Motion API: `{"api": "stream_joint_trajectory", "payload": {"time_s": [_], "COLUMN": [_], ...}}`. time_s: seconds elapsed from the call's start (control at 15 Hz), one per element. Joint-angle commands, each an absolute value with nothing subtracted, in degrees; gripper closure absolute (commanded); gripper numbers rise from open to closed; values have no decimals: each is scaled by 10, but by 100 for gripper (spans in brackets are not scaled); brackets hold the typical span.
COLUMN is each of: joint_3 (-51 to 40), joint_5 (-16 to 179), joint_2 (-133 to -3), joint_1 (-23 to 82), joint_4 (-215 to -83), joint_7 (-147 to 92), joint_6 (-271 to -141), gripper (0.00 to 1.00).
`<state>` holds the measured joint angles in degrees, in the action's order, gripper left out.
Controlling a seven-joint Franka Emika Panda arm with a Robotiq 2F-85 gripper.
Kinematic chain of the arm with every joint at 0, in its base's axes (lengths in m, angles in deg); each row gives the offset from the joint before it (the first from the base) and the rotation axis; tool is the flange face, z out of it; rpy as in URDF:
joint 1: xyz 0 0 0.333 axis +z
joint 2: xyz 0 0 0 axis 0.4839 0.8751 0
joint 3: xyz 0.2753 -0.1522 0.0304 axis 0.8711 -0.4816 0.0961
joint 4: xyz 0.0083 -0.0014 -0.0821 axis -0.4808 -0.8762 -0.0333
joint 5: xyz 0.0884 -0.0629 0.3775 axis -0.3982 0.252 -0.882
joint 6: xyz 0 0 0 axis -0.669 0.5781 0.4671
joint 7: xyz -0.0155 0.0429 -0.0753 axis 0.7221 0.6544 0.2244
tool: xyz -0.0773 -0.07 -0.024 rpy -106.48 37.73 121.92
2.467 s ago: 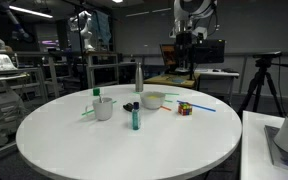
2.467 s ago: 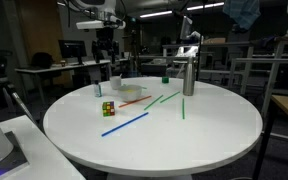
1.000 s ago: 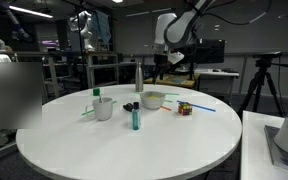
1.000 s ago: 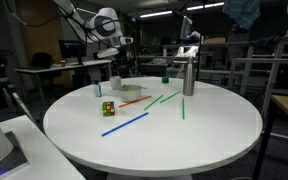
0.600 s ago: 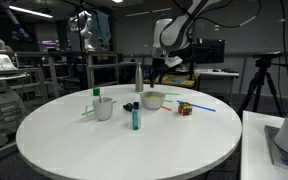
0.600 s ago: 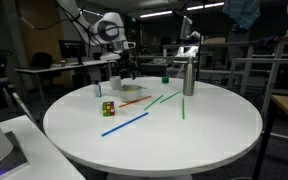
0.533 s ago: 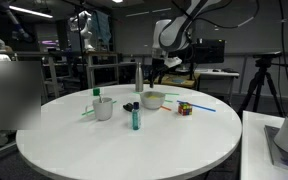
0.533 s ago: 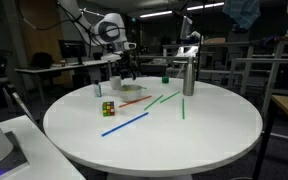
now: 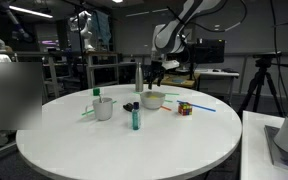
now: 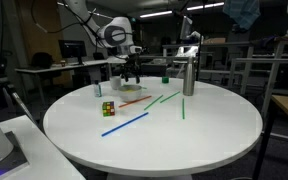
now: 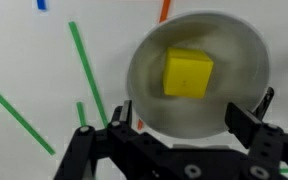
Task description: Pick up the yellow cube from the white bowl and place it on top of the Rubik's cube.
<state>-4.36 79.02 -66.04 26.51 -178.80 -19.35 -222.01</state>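
The yellow cube [image 11: 187,73] lies in the middle of the white bowl [image 11: 149,60], seen from straight above in the wrist view. My gripper [image 11: 192,113] hangs open above the bowl's near rim, with the fingers [image 11: 252,125] spread less wide than the bowl and nothing between them. In both exterior views the gripper [image 9: 155,72] [image 10: 134,74] is above the bowl [image 9: 153,100] [image 10: 131,92]. The Rubik's cube [image 9: 185,108] [image 10: 108,108] sits on the white round table [image 9: 134,145], a short way from the bowl.
A white mug [image 9: 104,108], a green block, a small teal bottle [image 9: 135,118], a tall metal bottle [image 9: 138,76] [image 10: 188,74] and a small black object stand on the table. Green, blue and orange sticks [image 10: 164,99] [image 11: 84,65] lie near the bowl.
The arm has swung in from high behind the table and come down over the white bowl. The objects on the table have not moved.
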Motion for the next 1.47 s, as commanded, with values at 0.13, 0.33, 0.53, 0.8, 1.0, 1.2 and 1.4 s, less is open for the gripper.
{"api": "stream_joint_trajectory", "payload": {"time_s": [0.13,0.33,0.53,0.8,1.0,1.2,1.4], "joint_3": [-29,-29,-25,-17,-13,-13,-13], "joint_5": [754,747,739,733,730,732,731], "joint_2": [-622,-612,-609,-604,-597,-594,-589], "joint_1": [242,241,244,248,249,248,247], "joint_4": [-1733,-1718,-1710,-1704,-1702,-1703,-1701], "joint_7": [-171,-173,-176,-179,-182,-183,-182], "joint_6": [-2164,-2146,-2132,-2122,-2117,-2111,-2105], "gripper": [0,0,0,0,0,0,0]}}
